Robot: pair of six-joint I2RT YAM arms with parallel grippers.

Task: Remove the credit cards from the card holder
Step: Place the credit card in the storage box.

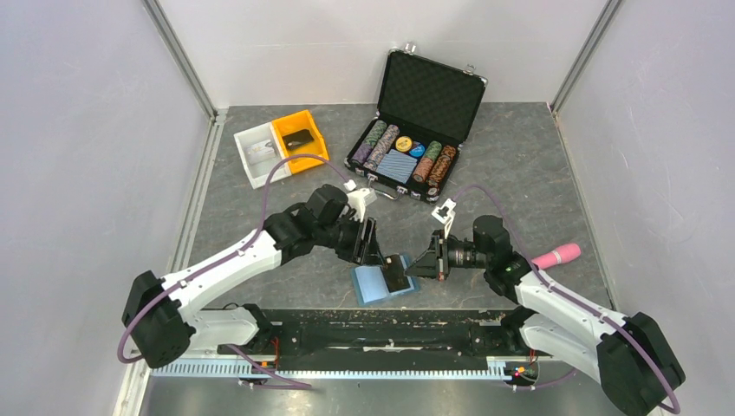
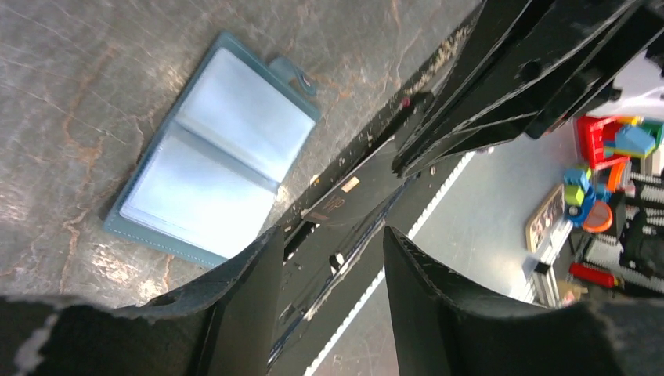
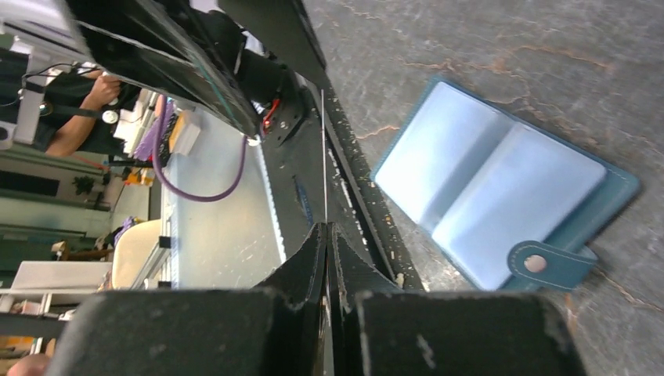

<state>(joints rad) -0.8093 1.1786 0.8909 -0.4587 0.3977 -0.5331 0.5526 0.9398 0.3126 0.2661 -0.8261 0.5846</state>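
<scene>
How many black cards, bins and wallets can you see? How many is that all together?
black cards: 2, one in the yellow bin, one in the right hand
bins: 2, the yellow bin and the white bin
wallet: 1
Total: 5

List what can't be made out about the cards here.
- Right wrist: the credit card in the right gripper shows edge-on only; its face is unseen.
- Wrist views: the card holder has cloudy pockets that hide whether cards remain.
- Top view: the dark item in the yellow bin is too small to identify.
</scene>
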